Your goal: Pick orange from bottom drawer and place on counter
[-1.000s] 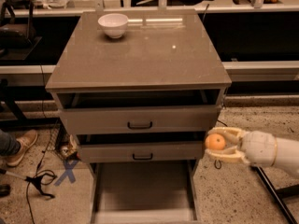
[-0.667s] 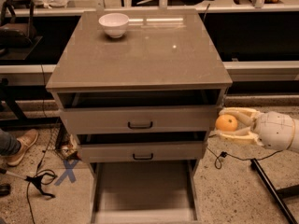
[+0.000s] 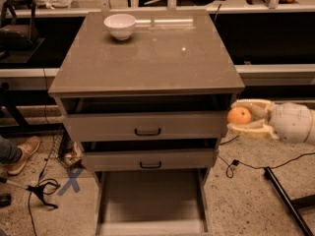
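The orange is small and round, held between the two pale fingers of my gripper. The gripper comes in from the right edge and is shut on the fruit. It hangs beside the cabinet's right side, level with the top drawer front and just below the counter's edge. The counter is the glossy grey-brown top slab. The bottom drawer is pulled out toward the camera, and its flat grey floor shows nothing on it.
A white bowl stands at the counter's back left. The two upper drawers stand slightly ajar. Cables and a dark bar lie on the floor at right. A shoe shows at left.
The gripper has risen with the orange, from level with the middle drawer to level with the top drawer, staying right of the cabinet.
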Tool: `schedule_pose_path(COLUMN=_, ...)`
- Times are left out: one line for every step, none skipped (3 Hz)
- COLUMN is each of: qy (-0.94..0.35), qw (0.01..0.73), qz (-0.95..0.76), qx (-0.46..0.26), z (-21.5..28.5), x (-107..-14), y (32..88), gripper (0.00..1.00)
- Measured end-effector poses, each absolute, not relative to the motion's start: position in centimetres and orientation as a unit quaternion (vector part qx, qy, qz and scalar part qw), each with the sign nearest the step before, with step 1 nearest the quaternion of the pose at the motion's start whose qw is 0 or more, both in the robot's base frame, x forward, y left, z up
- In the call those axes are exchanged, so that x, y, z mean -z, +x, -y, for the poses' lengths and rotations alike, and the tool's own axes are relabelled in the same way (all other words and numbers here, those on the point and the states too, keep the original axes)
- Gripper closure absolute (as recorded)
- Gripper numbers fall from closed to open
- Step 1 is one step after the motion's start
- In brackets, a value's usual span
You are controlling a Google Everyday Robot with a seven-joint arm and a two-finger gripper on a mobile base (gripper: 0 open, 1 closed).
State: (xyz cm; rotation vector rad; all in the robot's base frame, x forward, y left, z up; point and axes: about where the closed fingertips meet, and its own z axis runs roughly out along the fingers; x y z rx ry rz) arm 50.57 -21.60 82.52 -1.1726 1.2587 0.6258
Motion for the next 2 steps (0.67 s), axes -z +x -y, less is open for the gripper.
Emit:
schedule_pose_path(qy=-0.512, qw=0.6, qz=-0.555, qx=-0.266, z=21.3, x=-86.4, y=54.1, gripper=1.0)
schedule_pose_path(qy=-0.499, qw=0.58, qz=-0.587, qx=-0.266, z=19.9, x=-88.6, y=57.2, gripper=1.0)
